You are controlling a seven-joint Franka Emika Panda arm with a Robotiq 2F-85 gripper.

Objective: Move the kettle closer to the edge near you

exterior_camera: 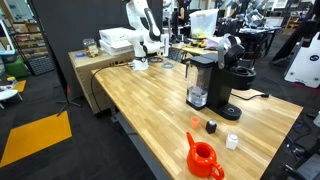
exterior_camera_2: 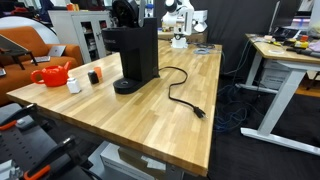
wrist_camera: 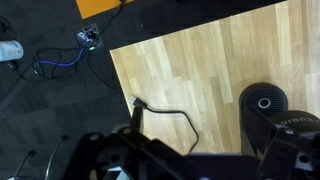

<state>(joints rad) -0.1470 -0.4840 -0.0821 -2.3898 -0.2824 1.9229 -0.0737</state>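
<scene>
Kettle (exterior_camera: 203,158) near counter (exterior_camera: 140,95) corner, at end opposite arm (exterior_camera: 145,22); coffee machine (exterior_camera: 203,80) between. Fingers (wrist_camera: 140,152) over far end, cord (wrist_camera: 168,115) below; opening unreadable, cannot tell

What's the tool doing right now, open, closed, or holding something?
Tool: cannot be told; it is only a dark blur at the bottom of the wrist view. It is not on the kettle, which sits far off on the table.

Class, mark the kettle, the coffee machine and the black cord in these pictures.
kettle (exterior_camera: 203,158), an exterior view, on its orange body.
coffee machine (exterior_camera_2: 137,50), an exterior view, on its black front.
cord (exterior_camera_2: 199,112), an exterior view, on its plug end.
</scene>
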